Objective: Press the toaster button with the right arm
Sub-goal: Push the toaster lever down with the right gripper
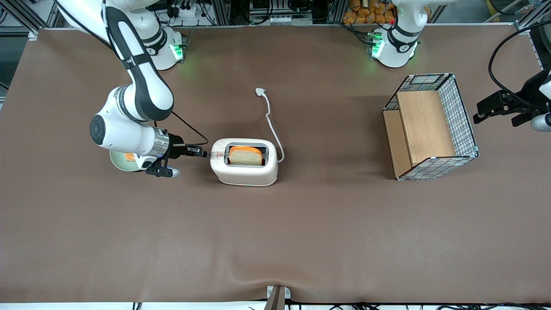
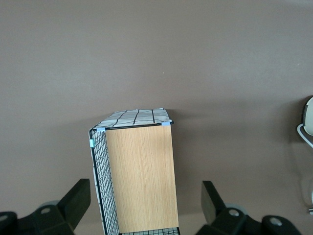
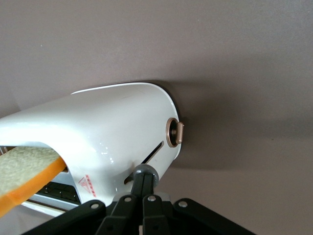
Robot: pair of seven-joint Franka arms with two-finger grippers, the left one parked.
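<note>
End effector (image 3: 143, 193) has its fingers pressed together, tips right on the toaster button (image 3: 145, 172) at the toaster's (image 1: 244, 162) end facing the working arm, mid-table. I'd push straight down the lever slot, staying centred so it can't slip off. Count: one toaster, two bread slices (image 1: 245, 156), one wire basket (image 1: 430, 125).

We are looking at a robotics lab, not a kitchen. Two white robot arms stand bolted on round bases (image 1: 392, 51) lit with green lamps at the edge of a broad surface (image 1: 301, 224) covered in plain brown cloth. Along that edge we see aluminium framing (image 1: 221, 10), bundled cables and power strips. The household props are sparse and staged: a toaster (image 1: 244, 162) holding bread, and a wire basket (image 1: 430, 125) lined with wood.
</note>
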